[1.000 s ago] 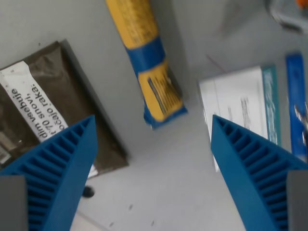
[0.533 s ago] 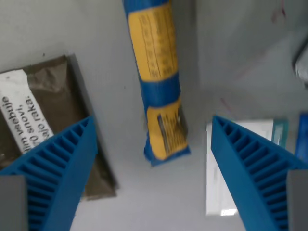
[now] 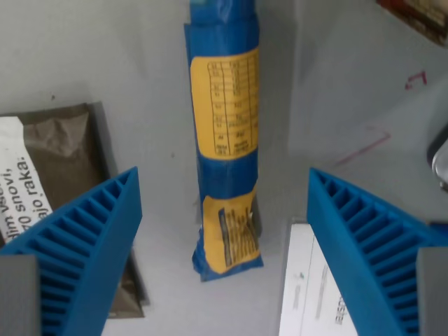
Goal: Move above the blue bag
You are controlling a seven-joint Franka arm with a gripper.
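The blue bag (image 3: 225, 133) is a long, narrow blue packet with yellow label panels, lying on the grey table and running from the top edge down into the lower part of the wrist view. My gripper (image 3: 224, 231) is open above its lower end. The ribbed blue fingers (image 3: 87, 252) stand to either side of the packet, well apart from it. Nothing is held between them.
A dark brown packet (image 3: 63, 161) with a white label lies at the wrist view's left. A white card (image 3: 308, 294) lies at the lower right. Red marks (image 3: 364, 148) are drawn on the table at the right, and a metallic object (image 3: 439, 162) shows at the right edge.
The whole scene has shifted down and left in the view, so the camera moved along the blue bag. More of the bag's length now shows, and it lies nearly upright in the picture.
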